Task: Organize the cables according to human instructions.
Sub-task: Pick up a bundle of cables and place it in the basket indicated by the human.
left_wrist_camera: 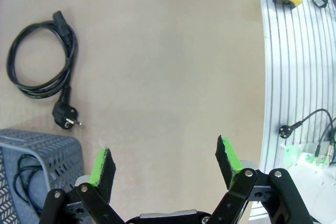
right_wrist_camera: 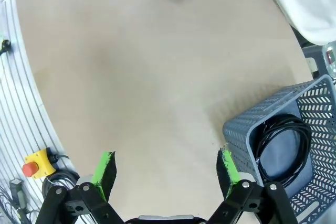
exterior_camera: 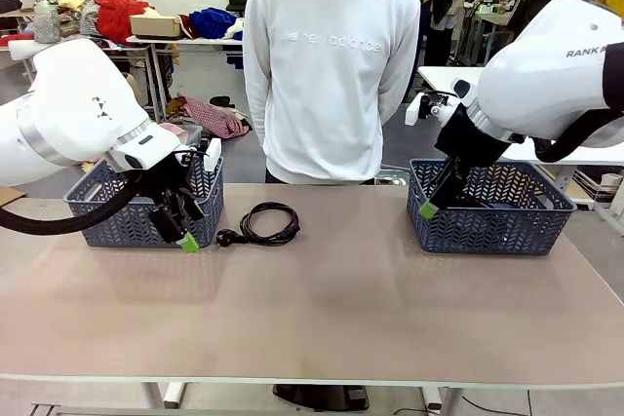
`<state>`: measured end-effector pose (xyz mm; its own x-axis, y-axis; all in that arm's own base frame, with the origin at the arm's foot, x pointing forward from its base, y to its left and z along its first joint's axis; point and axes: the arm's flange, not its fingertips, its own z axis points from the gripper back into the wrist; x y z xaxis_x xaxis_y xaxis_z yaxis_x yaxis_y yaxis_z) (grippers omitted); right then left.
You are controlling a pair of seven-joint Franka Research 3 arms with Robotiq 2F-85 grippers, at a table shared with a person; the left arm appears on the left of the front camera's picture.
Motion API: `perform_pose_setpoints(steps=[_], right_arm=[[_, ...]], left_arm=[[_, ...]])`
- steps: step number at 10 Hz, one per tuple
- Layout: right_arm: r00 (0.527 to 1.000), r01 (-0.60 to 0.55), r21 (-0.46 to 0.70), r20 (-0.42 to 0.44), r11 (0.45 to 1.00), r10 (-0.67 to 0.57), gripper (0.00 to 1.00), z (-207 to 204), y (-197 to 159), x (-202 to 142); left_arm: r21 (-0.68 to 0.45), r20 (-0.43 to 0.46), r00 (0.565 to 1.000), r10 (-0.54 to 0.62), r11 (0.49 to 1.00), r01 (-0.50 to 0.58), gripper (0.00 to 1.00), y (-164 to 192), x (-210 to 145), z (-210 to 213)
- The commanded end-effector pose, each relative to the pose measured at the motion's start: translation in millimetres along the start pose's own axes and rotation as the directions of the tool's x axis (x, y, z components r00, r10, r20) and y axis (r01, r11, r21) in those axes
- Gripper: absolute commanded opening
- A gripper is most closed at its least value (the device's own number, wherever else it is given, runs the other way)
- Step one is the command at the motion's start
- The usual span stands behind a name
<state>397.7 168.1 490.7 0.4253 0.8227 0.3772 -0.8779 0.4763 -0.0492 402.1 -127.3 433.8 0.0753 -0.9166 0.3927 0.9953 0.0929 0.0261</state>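
Front view: left basket (exterior_camera: pixel 136 216), right basket (exterior_camera: pixel 492 216) each hold cable; both grippers open, empty.

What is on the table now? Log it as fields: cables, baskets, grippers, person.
loose cable: one coiled black cable on the table, beside the left basket
left basket: holds a cable
right basket: holds a coiled cable
left gripper: open, empty, above bare table
right gripper: open, empty, next to the right basket
person: stands at the far side
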Motion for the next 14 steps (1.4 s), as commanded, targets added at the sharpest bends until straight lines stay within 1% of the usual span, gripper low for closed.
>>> perform_pose_setpoints(steps=[1,14], right_arm=[[1.0,0.003,-0.004,-0.001,1.0,-0.003,1.0,0.2,-0.9,-0.7],[1.0,0.003,-0.004,-0.001,1.0,-0.003,1.0,0.2,-0.9,-0.7]], left_arm=[[0.005,0.001,1.0,0.002,1.0,-0.002,1.0,-0.8,0.0,0.4],[0.005,0.001,1.0,0.002,1.0,-0.002,1.0,-0.8,0.0,0.4]])
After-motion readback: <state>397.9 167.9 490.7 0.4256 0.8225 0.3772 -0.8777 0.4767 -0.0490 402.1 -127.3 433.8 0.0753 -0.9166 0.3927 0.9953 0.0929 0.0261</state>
